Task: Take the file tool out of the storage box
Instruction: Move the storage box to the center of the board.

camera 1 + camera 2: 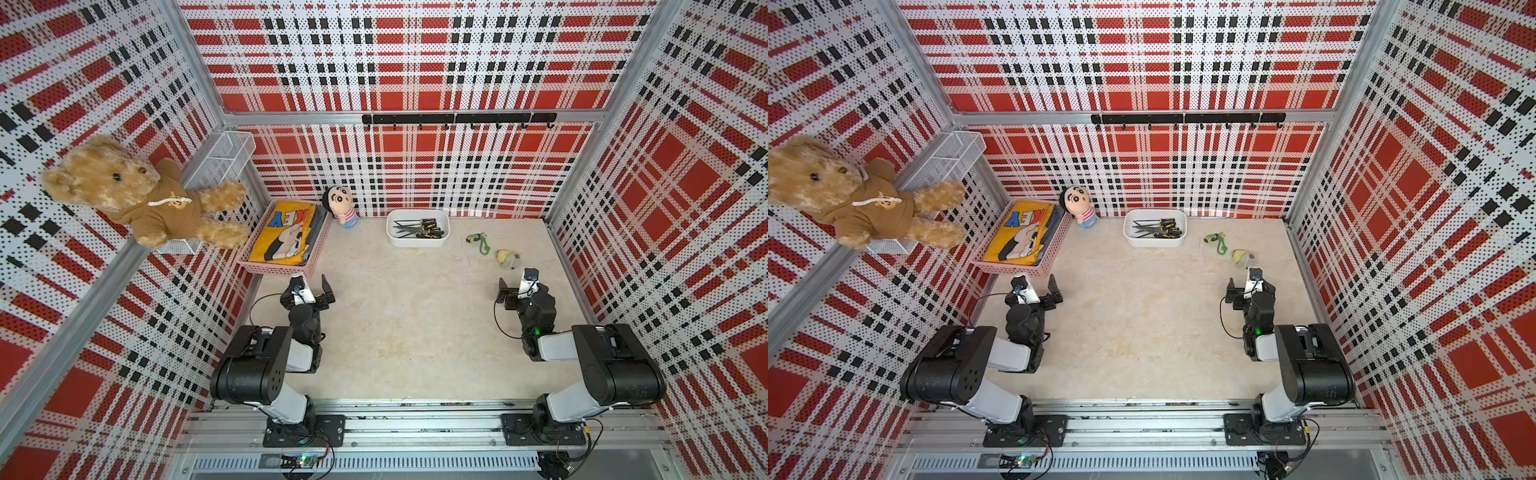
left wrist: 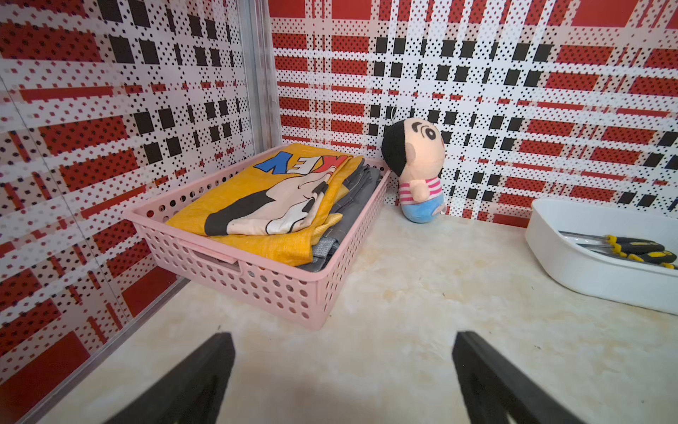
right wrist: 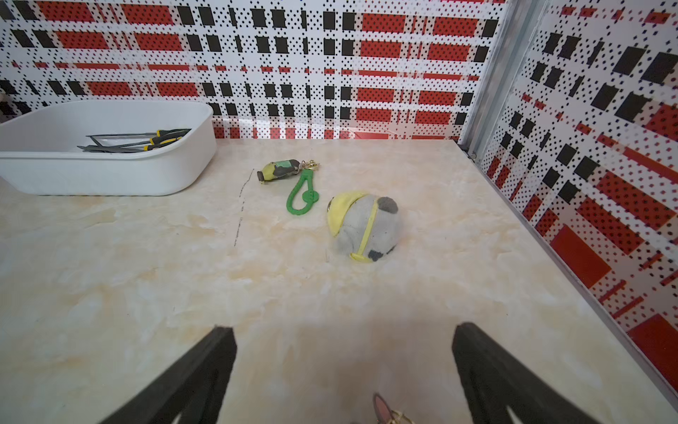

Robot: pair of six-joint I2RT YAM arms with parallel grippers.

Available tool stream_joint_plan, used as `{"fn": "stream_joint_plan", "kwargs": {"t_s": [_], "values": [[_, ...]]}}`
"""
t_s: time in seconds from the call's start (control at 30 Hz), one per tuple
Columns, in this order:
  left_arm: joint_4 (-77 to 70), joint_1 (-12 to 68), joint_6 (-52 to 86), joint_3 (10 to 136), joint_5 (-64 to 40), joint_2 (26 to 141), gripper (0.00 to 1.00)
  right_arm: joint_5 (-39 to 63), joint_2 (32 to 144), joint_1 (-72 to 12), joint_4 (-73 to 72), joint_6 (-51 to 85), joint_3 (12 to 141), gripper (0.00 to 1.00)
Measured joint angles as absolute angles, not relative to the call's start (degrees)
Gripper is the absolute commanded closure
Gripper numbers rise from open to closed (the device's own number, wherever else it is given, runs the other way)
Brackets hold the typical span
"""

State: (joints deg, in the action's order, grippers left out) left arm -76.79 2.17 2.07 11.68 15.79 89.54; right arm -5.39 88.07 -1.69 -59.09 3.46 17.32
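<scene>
The left gripper (image 2: 343,336) and right gripper (image 3: 345,328) sit low over the smooth, marbled beige table (image 1: 407,332), black jaws spread wide and holding nothing. Farther back, near the rear wall (image 1: 415,174), the storage box (image 1: 417,244), glossy white plastic with rounded corners, holds several slim metal file tools (image 1: 419,229) with black-and-yellow handles.

It's bright in here, with even light that looks to come from overhead. Shadows on the pale tabletop (image 1: 415,332) are soft and faint. Both top views bow only slightly at the edges, barely bending the plaid walls (image 1: 415,62). In the right wrist view the tabletop's far edge meets the plaid wall.
</scene>
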Motion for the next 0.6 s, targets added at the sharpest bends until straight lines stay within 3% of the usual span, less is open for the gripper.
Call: {"fn": "stream_joint_plan", "kwargs": {"t_s": [0.5,0.6], "values": [[-76.79,1.93,2.07,11.68,15.49,89.54,0.01,-5.39,88.07,-1.69,-58.98,3.46,17.39,0.00],[-74.00,3.03,1.93,12.60,18.17,88.25,0.01,-5.87,86.94,-1.69,-49.69,3.57,22.48,0.00]]}}
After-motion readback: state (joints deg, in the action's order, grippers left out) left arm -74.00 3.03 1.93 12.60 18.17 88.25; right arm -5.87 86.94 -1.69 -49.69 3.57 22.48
